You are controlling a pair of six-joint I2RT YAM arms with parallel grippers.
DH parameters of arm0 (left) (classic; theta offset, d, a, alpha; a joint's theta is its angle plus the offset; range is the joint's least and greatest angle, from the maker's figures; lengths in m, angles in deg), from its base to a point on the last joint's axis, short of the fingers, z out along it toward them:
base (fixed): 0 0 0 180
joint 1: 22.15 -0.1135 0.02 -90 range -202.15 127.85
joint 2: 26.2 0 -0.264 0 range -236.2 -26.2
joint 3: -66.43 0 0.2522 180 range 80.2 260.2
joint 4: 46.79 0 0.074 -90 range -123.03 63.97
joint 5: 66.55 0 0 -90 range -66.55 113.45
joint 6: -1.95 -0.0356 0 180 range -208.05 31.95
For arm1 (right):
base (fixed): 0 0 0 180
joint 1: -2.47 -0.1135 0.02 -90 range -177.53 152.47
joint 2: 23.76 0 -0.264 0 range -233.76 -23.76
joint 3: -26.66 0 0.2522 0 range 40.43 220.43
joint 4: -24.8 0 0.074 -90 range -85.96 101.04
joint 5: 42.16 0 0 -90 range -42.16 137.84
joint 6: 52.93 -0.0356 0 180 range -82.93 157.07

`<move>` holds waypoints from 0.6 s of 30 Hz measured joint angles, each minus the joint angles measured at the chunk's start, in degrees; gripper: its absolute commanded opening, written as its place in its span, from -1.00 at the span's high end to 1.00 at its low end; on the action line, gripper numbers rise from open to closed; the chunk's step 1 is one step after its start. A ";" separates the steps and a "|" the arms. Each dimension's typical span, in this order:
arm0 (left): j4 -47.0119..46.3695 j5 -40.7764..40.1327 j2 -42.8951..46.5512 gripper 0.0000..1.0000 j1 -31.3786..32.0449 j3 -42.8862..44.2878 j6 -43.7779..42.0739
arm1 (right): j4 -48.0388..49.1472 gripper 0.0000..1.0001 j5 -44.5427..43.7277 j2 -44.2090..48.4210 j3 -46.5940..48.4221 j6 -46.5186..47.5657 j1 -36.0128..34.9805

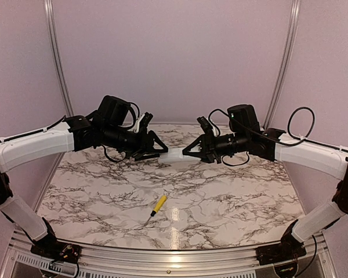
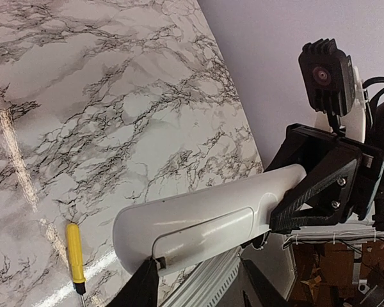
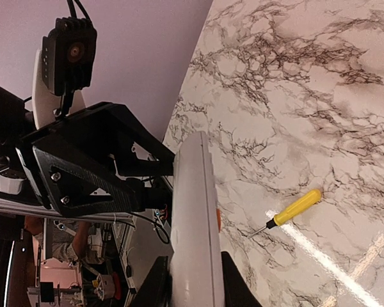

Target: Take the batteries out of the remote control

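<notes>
Fingers from both arms meet over the middle of the counter (image 1: 232, 197) in the top view: the left fingers (image 1: 159, 152) are still open at one end of the remote control (image 1: 173, 154) and the right fingers (image 1: 188, 153) are clamped on the other end, so I see the slim white bar held level between them, raised off the marble. Nearer to the arm bases, the screwdriver (image 1: 158, 204) with its yellow handle lies alone on the counter, well apart from the remote control. From the left wrist view, I look along the remote control (image 2: 205, 220), whose broad face shows an outlined panel sitting flush; one of the left fingers (image 2: 143, 288) presses on its near end at the bottom of the picture, while the right fingers (image 2: 320, 185) grip the far end, with that arm's camera above them. The screwdriver (image 2: 74, 252) lies flat on the counter (image 2: 115, 96) below. From the right wrist view, I see the remote control (image 3: 192, 217) edge-on, pinched at the near end by the right fingers (image 3: 155, 288), with the left fingers still open at the far end, and the screwdriver (image 3: 297, 208) rests on the counter (image 3: 307, 77) off to the side.
</notes>
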 measured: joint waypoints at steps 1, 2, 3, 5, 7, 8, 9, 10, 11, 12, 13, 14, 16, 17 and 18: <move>0.02 -0.09 0.00 0.22 -0.02 -0.04 -0.07 | 0.02 1.00 0.00 0.00 0.00 -0.02 0.00; 0.07 -0.17 0.02 0.26 -0.09 -0.07 0.00 | 0.02 1.00 0.00 0.00 0.00 -0.07 0.00; 0.11 -0.28 0.02 0.31 -0.13 -0.13 0.02 | 0.04 1.00 0.00 0.00 0.00 -0.11 0.00; 0.26 -0.52 0.02 0.38 -0.22 -0.22 0.09 | 0.07 1.00 0.00 0.00 0.00 -0.20 0.00; 0.39 -0.66 0.02 0.44 -0.28 -0.31 0.17 | 0.09 1.00 0.02 0.00 0.00 -0.22 0.00; 0.48 -0.72 0.02 0.48 -0.33 -0.35 0.15 | 0.09 1.00 0.02 0.00 0.00 -0.22 0.00; 0.50 -0.83 0.02 0.51 -0.37 -0.39 0.17 | 0.11 1.00 0.00 0.00 0.00 -0.22 0.00; 0.50 -1.09 0.26 0.58 -0.39 -0.72 0.20 | 0.15 1.00 0.04 0.00 0.00 -0.22 0.00; 0.50 -1.09 0.26 0.60 -0.39 -0.72 0.20 | 0.15 1.00 0.07 0.00 0.00 -0.22 0.00; 0.52 -1.31 0.33 0.62 -0.39 -0.81 0.26 | 0.24 1.00 0.11 0.00 0.00 -0.22 0.00; 0.44 -1.42 0.50 0.65 -0.42 -0.98 0.35 | 0.39 1.00 0.11 0.00 0.00 -0.22 0.00; 0.44 -1.53 0.66 0.69 -0.44 -1.14 0.44 | 0.46 1.00 0.22 0.00 0.00 -0.22 0.00; 0.42 -1.64 0.94 0.73 -0.44 -1.51 0.59 | 0.46 1.00 0.52 0.00 0.00 -0.22 0.00; 0.31 -1.70 1.07 0.75 -0.44 -1.75 0.72 | 0.46 1.00 0.59 0.02 0.00 -0.22 0.00; 0.09 -1.73 1.25 0.77 -0.44 -2.05 0.81 | 0.46 1.00 0.68 0.00 0.00 -0.22 0.00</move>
